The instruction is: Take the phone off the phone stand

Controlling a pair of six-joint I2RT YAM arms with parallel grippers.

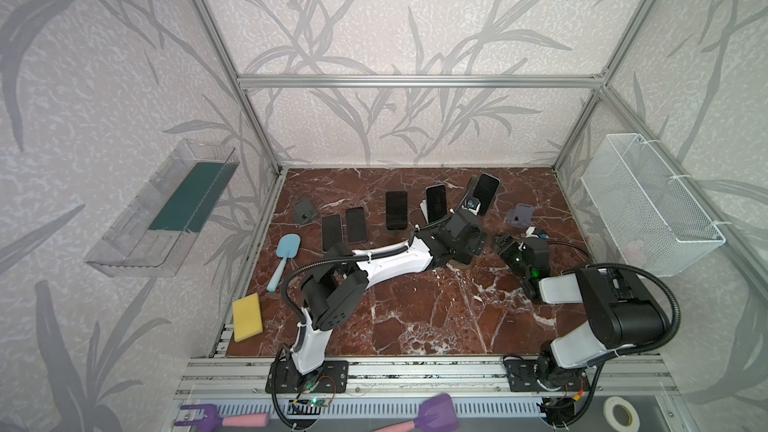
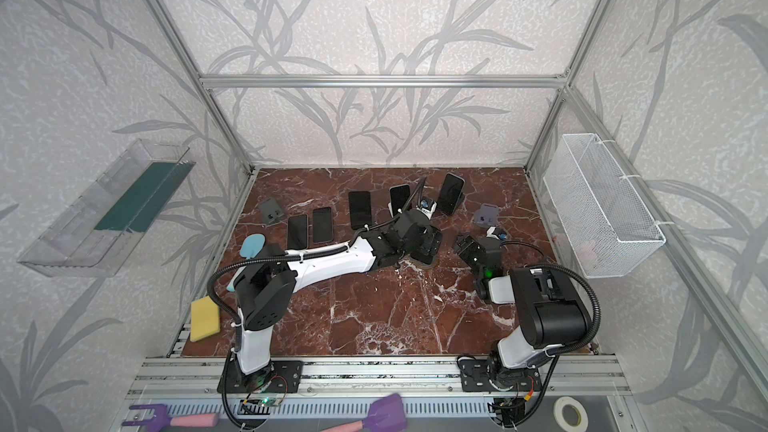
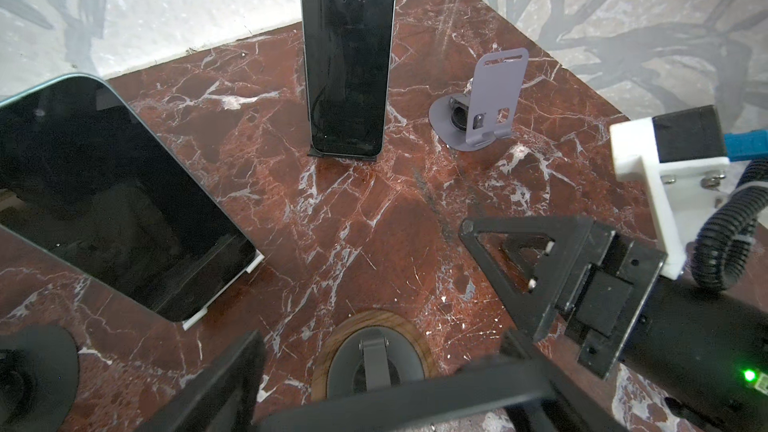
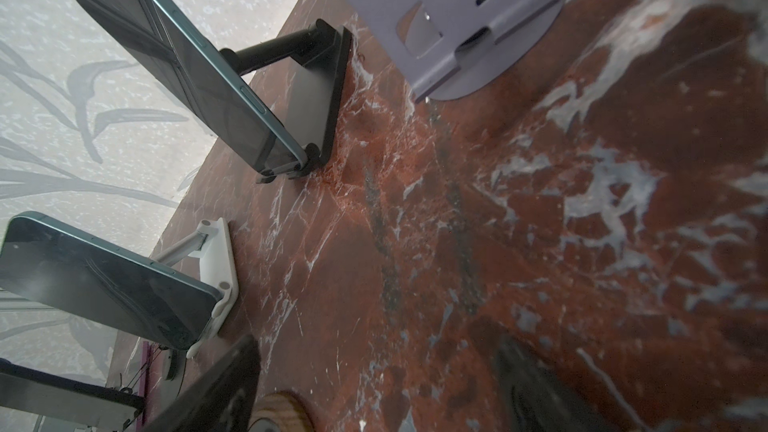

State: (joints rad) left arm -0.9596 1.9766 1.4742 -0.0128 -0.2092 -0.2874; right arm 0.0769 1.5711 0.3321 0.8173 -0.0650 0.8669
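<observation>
The front middle of the marble table (image 1: 419, 313) lies bare up to the front rail, while the stands crowd the rear near the back wall. The phone on the white stand (image 1: 435, 202) and the phone on the black stand (image 1: 485, 192) lean upright there, apart from each other. The left arm stretches low across the middle. Its left pincer (image 1: 463, 256) points down over a round wood-rimmed stand (image 3: 353, 361); a dark bar crosses between its fingers, and whether it grips anything cannot be told. The right pincer (image 1: 502, 242), jaws apart and empty, hovers beside it, near the lilac stand (image 3: 494, 93).
</observation>
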